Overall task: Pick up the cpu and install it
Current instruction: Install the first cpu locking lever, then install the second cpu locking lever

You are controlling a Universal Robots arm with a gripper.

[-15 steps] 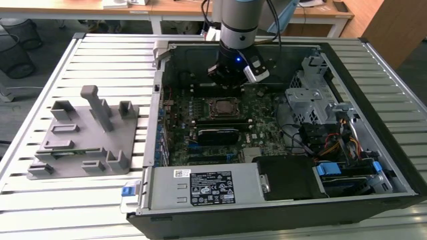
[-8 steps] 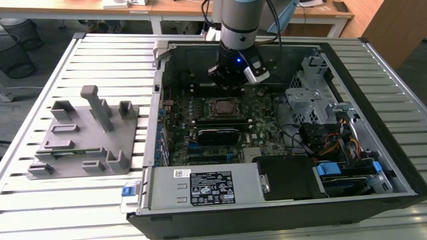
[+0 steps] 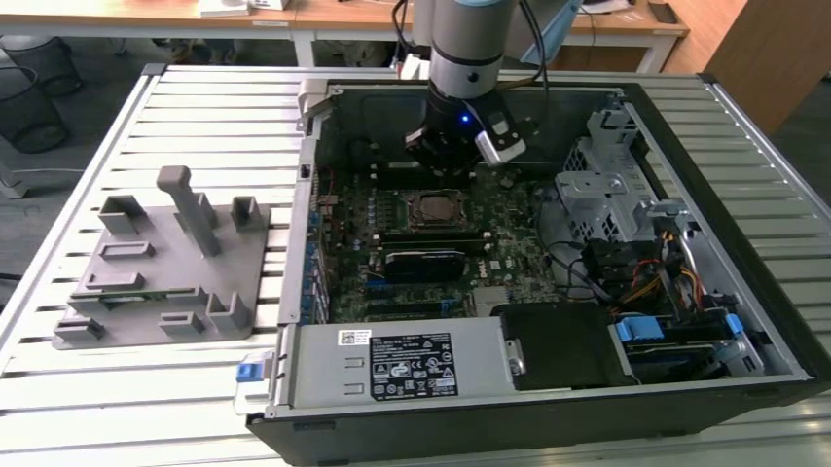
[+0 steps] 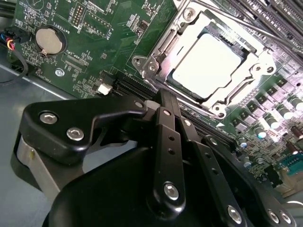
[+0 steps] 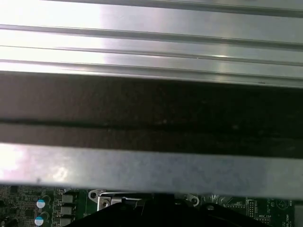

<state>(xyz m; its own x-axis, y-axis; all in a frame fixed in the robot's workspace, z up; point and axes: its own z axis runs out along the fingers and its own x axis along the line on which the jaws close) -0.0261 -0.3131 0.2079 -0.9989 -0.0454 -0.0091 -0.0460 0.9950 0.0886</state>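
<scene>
Cpu (image 4: 204, 65) seated in socket frame (image 4: 258, 78); tool (image 4: 165, 101) clenched (empty), clear above socket edge.

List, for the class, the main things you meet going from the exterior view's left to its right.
Grey fixture block → motherboard socket holding the cpu, with the end effector above its far side → silver drive cage.

Arm (image 3: 464, 49) reaching straight down, gripper (image 4: 163, 101) low, fingers (image 4: 166, 142) pressed together, empty.
</scene>
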